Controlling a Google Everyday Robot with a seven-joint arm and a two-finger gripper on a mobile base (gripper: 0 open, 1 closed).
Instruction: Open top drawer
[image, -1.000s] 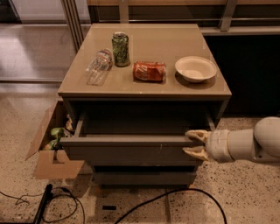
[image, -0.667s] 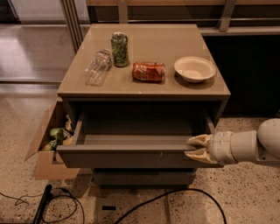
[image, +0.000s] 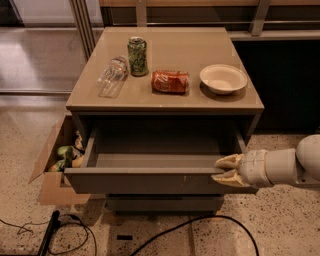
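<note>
While top drawer sits further out than before, gripper at its right rim, fingers seemingly pinching it.

hand on top drawer front, right end | arm cut off at right edge | lower drawers mostly hidden

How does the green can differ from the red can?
The green can stands upright; the red can lies on its side. The green can sits farther back; the red can nearer the bowl. Both rest on the cabinet. The end effector is at the top drawer's right front.
</note>
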